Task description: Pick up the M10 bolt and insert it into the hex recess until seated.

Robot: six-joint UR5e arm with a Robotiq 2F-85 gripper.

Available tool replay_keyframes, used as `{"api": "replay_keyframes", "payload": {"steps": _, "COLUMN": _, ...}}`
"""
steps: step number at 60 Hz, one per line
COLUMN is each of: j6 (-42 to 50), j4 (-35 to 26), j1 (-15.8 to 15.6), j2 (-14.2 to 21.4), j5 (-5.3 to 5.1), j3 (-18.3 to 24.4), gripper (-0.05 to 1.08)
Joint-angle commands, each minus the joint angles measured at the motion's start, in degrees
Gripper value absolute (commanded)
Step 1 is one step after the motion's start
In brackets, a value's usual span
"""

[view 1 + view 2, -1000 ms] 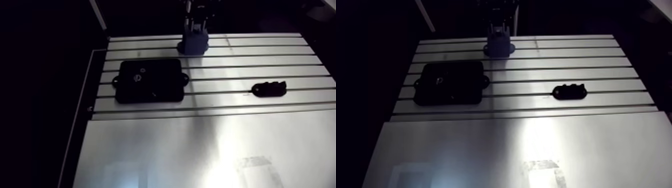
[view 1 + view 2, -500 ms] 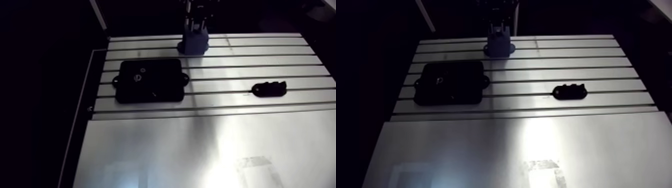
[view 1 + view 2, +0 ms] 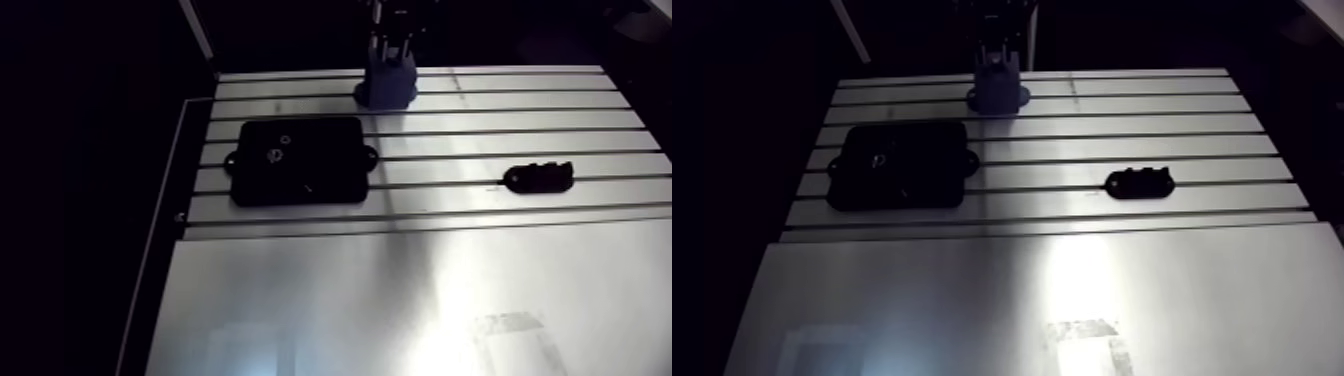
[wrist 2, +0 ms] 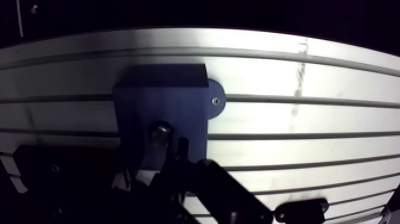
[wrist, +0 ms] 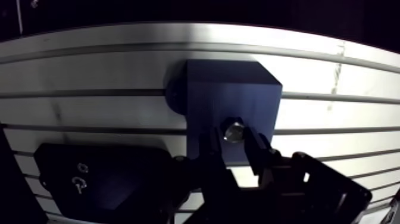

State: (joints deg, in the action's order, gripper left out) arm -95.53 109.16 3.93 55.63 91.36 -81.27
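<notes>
Grasp step: I'm holding the narrow end effector point(image 5: 233, 138) open over the bolt atop the blue block point(image 5: 232, 95); next probably needs closing on it, then a straight lift toward the black plate point(image 3: 297, 160) beside it.

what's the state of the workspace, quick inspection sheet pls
surface: slotted aluminium table
job's things: M10 bolt upright in blue block near the table's far edge; hex recess not made out
clutter: black plate with side lugs; small black part lying apart from it
grippers: gripper down at the block, looks open around the bolt's head
cables: nothing seen
surroundings: nothing seen
</notes>
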Motion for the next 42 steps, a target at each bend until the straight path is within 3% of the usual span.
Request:
{"api": "replay_keyframes", "payload": {"steps": 1, "j6": -0.05, "j4": 0.05, "j1": 0.03, "j2": -0.12, "j5": 0.0, "j3": 0.1, "gripper": 0.63}}
{"api": "replay_keyframes", "payload": {"steps": 42, "j6": -0.92, "j4": 0.05, "j1": 0.11, "j2": -0.83, "j5": 0.0, "j3": 0.86, "gripper": 0.63}}
